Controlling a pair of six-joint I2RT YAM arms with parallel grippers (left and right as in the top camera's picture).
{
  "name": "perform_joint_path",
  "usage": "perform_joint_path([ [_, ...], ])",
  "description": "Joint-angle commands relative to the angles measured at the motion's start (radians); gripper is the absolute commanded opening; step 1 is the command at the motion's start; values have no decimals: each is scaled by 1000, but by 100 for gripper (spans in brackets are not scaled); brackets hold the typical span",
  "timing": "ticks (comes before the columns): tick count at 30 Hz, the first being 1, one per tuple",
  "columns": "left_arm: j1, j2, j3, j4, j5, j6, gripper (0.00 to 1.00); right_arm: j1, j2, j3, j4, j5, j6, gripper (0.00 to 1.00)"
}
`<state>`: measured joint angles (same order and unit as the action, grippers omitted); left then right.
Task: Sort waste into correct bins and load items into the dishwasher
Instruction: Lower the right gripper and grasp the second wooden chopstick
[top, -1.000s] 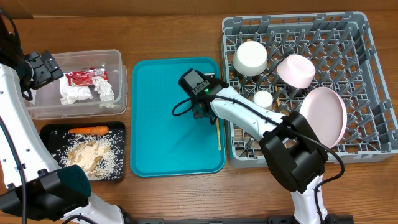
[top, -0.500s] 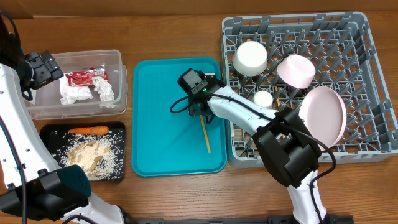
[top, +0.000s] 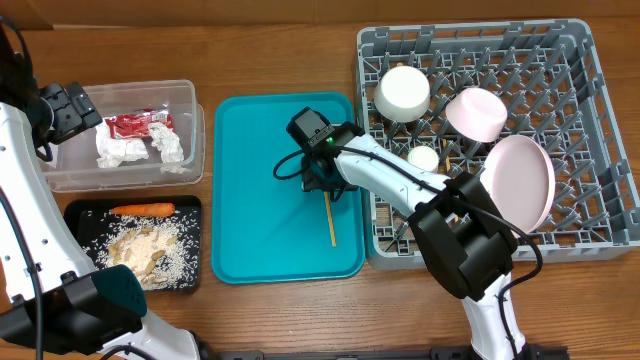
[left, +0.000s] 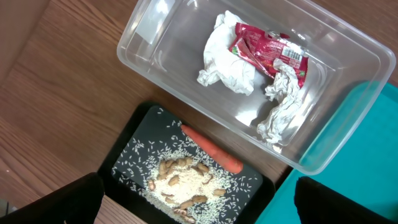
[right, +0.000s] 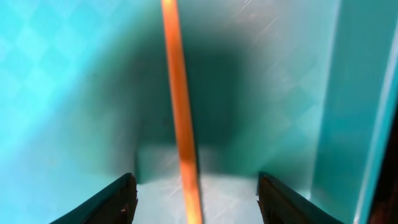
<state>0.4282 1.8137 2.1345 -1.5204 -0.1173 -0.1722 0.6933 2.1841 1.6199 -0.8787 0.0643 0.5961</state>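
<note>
A thin wooden chopstick (top: 330, 220) lies flat on the teal tray (top: 250, 150). My right gripper (top: 319, 181) hangs low over its upper end. In the right wrist view the chopstick (right: 180, 118) runs between the open fingers (right: 121, 199) of the right gripper (right: 199, 202), touching neither. My left gripper (top: 68, 108) is wide open above the clear tub (top: 190, 100), which holds white napkins (left: 227, 59) and a red wrapper (left: 270, 50). The black tray (left: 134, 140) holds a carrot (left: 211, 149) and rice (left: 186, 180). The left gripper (left: 199, 205) holds nothing.
The grey dish rack (top: 600, 120) on the right holds a white bowl (top: 402, 92), a pink bowl (top: 476, 112), an upright pink plate (top: 520, 185) and a small white cup (top: 423, 158). The tray's raised right rim (right: 348, 112) lies close beside my right fingers.
The chopstick has shifted from the teal tray's right edge leftward onto the tray floor. My right gripper moved slightly down over it. The left arm has not moved.
</note>
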Motion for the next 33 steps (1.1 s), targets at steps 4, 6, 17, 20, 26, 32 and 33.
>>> perform_joint_path([
  [4, 1, -16, 21, 0, -13, 15, 100, 2, 49, -8, -20, -159, 1, 100],
  [6, 1, -16, 21, 0, -13, 15, 100, 2, 49, -8, -17, -200, -1, 100],
  [17, 1, -16, 21, 0, -13, 15, 100, 2, 49, -8, -63, -197, 24, 59],
  [20, 1, -16, 21, 0, -13, 15, 100, 2, 49, -10, -72, -160, 58, 53],
  [26, 1, -16, 21, 0, -13, 15, 100, 13, 50, -10, -74, -135, 64, 47],
  [32, 1, -16, 21, 0, -13, 15, 100, 14, 50, -10, -74, -117, 71, 36],
  [33, 1, -16, 21, 0, -13, 15, 100, 14, 51, -10, -74, -117, 71, 31],
])
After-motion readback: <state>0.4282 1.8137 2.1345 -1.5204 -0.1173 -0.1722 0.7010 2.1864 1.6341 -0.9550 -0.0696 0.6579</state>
